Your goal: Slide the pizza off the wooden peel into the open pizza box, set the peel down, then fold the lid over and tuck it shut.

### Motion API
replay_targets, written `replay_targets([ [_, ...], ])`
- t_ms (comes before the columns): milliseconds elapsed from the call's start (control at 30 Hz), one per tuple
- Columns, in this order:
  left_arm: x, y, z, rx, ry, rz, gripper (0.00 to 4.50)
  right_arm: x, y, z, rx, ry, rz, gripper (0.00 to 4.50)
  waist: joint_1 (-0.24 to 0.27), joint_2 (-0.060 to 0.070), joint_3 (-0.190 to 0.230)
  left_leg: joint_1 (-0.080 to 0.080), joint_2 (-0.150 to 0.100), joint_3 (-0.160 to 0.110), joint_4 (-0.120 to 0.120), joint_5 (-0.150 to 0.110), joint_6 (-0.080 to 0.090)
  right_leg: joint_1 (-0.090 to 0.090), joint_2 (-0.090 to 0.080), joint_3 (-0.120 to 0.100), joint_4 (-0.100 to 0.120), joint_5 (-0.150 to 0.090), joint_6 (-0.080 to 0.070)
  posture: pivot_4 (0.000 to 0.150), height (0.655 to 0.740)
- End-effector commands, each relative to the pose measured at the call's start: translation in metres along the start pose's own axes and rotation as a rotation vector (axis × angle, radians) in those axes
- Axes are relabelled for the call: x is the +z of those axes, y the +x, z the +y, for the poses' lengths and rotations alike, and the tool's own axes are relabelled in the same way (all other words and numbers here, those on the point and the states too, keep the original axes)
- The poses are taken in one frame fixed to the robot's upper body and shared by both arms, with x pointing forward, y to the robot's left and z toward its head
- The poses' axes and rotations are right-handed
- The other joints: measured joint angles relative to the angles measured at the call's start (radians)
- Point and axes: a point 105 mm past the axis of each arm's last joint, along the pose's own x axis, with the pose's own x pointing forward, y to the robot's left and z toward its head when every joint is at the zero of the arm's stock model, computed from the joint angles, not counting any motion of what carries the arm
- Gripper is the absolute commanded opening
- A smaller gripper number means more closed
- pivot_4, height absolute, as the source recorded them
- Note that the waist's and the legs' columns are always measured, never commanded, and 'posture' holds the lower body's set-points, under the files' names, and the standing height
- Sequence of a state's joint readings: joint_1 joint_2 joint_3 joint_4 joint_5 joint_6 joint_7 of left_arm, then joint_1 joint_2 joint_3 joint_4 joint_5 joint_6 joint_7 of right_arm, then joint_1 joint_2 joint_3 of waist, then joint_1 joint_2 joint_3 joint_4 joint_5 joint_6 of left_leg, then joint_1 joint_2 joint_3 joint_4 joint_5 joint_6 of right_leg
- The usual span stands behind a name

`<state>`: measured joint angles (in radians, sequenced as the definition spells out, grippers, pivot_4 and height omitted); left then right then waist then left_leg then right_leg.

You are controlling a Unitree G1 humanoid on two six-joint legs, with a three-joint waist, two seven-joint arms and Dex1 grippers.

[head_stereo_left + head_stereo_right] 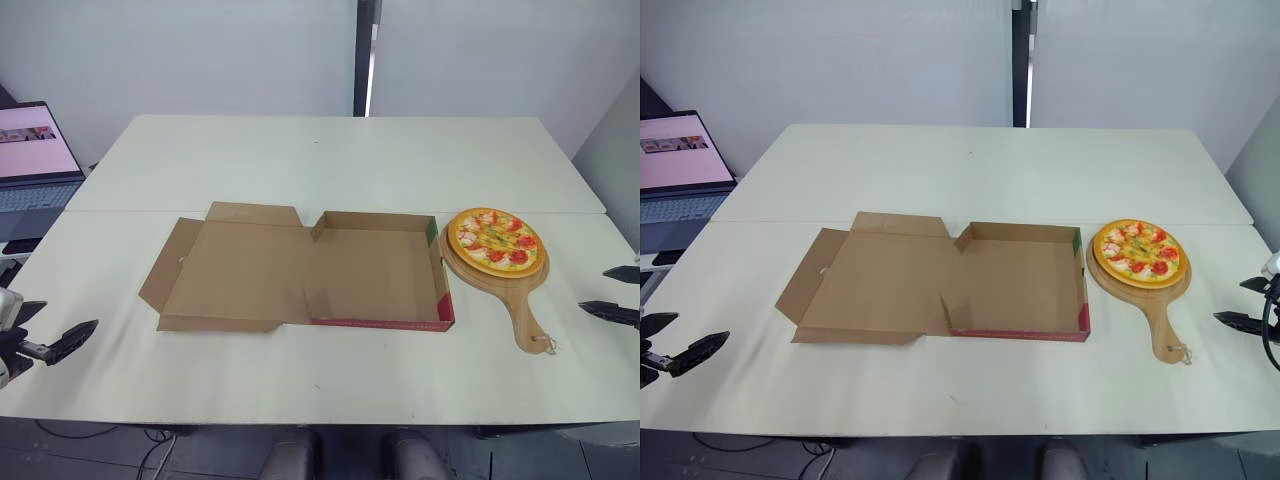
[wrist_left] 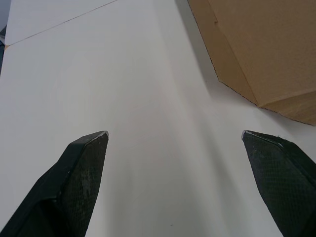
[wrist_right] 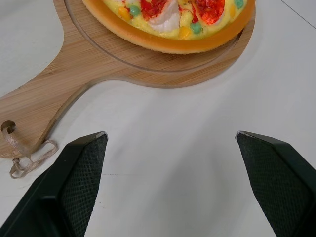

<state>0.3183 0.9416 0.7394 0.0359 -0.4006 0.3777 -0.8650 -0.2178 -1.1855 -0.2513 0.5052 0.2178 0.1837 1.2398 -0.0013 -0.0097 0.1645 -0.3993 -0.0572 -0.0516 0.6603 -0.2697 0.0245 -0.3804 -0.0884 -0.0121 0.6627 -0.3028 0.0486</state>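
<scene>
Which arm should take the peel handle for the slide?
Right. The right gripper, jaws open, hovers beside the handle of the peel, with the pizza on that side. The left gripper sits past the flat lid of the box, far from the peel.

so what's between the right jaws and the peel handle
Only bare table. The right wrist view shows the open right jaws short of the wooden peel, whose cord loop lies at the handle's end.
</scene>
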Motion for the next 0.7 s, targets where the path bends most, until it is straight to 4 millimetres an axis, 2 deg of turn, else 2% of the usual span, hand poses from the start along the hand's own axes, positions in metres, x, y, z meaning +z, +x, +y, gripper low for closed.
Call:
replay_targets([
  [33, 0.0036, -0.0018, 0.0004, -0.017, 0.017, -0.014, 4.5, 0.0116, -0.0029, -0.0026, -0.01, -0.037, -0.023, 4.46, 0.0, 0.0, 0.0, 0.0, 0.0, 0.0, 0.0, 0.0, 0.0, 0.0, 0.0, 0.0, 0.0, 0.0, 0.0, 0.15, 0.7281],
  [133, -0.0018, -0.002, 0.0002, -0.031, 0.012, 0.008, 4.5, 0.0128, 0.0008, -0.0019, -0.015, -0.033, -0.028, 4.46, 0.0, 0.0, 0.0, 0.0, 0.0, 0.0, 0.0, 0.0, 0.0, 0.0, 0.0, 0.0, 0.0, 0.0, 0.0, 0.15, 0.7281],
  [400, 0.0049, -0.0028, 0.0036, -0.055, -0.015, -0.059, 4.5, 0.0183, 0.0033, -0.0082, -0.069, -0.004, -0.06, 4.46, 0.0, 0.0, 0.0, 0.0, 0.0, 0.0, 0.0, 0.0, 0.0, 0.0, 0.0, 0.0, 0.0, 0.0, 0.0, 0.15, 0.7281],
  [500, 0.0012, -0.005, 0.0028, -0.089, -0.069, -0.045, 4.5, 0.0168, 0.0029, -0.0082, -0.057, 0.016, -0.056, 4.46, 0.0, 0.0, 0.0, 0.0, 0.0, 0.0, 0.0, 0.0, 0.0, 0.0, 0.0, 0.0, 0.0, 0.0, 0.0, 0.15, 0.7281],
  [700, 0.0018, -0.0072, 0.004, -0.102, -0.067, -0.05, 4.5, 0.016, 0.003, -0.0065, -0.043, 0.024, -0.055, 4.46, -0.001, 0.0, 0.0, 0.0, 0.0, 0.0, 0.0, 0.0, 0.0, 0.0, 0.0, 0.0, 0.0, 0.0, 0.0, 0.15, 0.7281],
])
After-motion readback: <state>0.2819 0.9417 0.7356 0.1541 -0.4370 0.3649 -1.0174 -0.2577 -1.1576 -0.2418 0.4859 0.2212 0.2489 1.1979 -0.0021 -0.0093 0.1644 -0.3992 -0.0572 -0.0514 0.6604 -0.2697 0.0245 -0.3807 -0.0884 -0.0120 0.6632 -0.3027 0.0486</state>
